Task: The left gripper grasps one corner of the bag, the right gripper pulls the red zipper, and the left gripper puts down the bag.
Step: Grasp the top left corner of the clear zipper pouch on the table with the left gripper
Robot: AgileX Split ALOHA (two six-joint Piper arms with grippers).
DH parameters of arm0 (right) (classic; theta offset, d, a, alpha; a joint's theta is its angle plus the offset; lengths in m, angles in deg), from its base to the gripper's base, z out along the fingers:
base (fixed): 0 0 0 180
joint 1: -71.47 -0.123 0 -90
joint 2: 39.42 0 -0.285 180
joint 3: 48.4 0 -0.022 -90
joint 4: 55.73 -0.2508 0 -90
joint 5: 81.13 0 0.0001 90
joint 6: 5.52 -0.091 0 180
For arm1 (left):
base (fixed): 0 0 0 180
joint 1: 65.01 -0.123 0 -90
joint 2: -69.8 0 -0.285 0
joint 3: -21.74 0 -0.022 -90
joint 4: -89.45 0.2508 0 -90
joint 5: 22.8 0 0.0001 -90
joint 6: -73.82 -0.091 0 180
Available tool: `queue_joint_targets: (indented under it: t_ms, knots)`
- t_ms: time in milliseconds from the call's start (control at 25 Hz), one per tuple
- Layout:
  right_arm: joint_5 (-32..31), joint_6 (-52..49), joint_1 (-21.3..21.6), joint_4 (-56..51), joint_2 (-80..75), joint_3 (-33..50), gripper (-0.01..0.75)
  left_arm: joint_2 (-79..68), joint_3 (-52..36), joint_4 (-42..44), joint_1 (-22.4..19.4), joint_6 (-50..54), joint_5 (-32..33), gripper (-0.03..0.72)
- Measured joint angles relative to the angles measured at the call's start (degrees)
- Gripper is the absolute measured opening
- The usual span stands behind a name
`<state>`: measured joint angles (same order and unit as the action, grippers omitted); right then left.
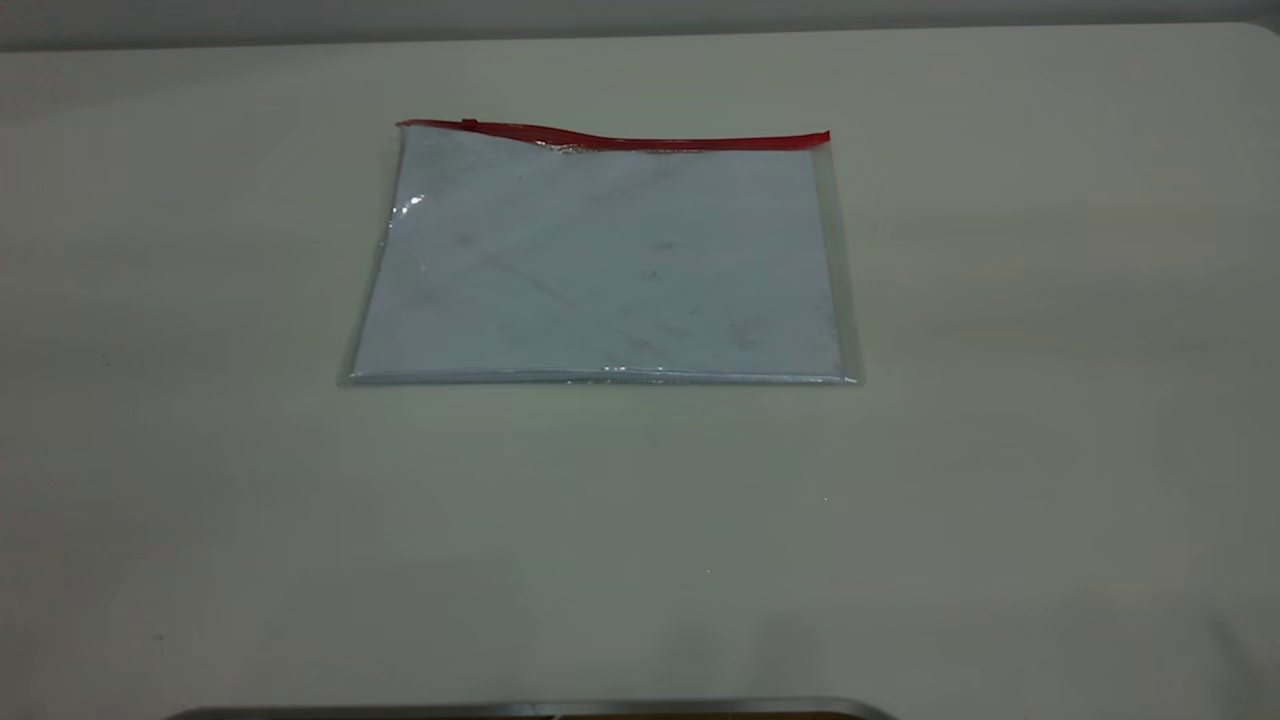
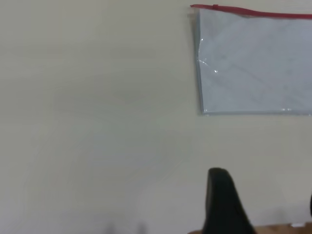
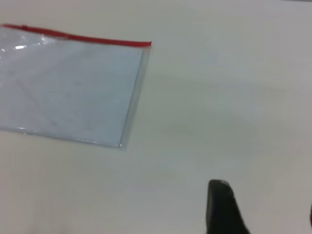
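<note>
The bag (image 1: 600, 260) lies flat on the table toward 12 o'clock from centre, a clear rectangular pouch with pale blue-white sheets inside. Its red zipper (image 1: 620, 138) runs along the far long edge, slightly humped near the 11 o'clock end, where I make out a small slider tab (image 1: 469, 124). The corner of the bag (image 1: 824, 140) at 1 o'clock, where the red ends, rests on the table.
</note>
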<state>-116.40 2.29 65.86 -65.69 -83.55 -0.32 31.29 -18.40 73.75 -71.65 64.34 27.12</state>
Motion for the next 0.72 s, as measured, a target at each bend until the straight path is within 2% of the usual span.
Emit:
queue_joint_targets:
  t_ms: [80,200,360,560,720]
  knots:
    - [5.7,4.3,0.0,-3.2,-8.5,-2.1,0.501,-8.7,1.1,-1.4,0.0,-0.3,-4.1,0.527]
    - [10.1,12.2,0.0,-9.5,-20.6,-7.4,0.518,-23.2,4.2,-3.9,0.0,-3.2,-7.9,0.565]
    - [12.0,23.0,-1.4,-18.5,-35.7,-14.2,0.522,-41.7,10.9,-8.8,0.0,-10.5,-11.1,0.574]
    - [12.5,35.2,-5.6,-29.3,-53.3,-21.4,0.522,-63.7,21.8,-18.9,0.0,-22.5,-15.9,0.577]
    - [12.9,41.4,-6.4,-36.1,-62.7,-27.3,0.522,-79.5,32.9,-26.0,0.0,-29.6,-13.4,0.577]
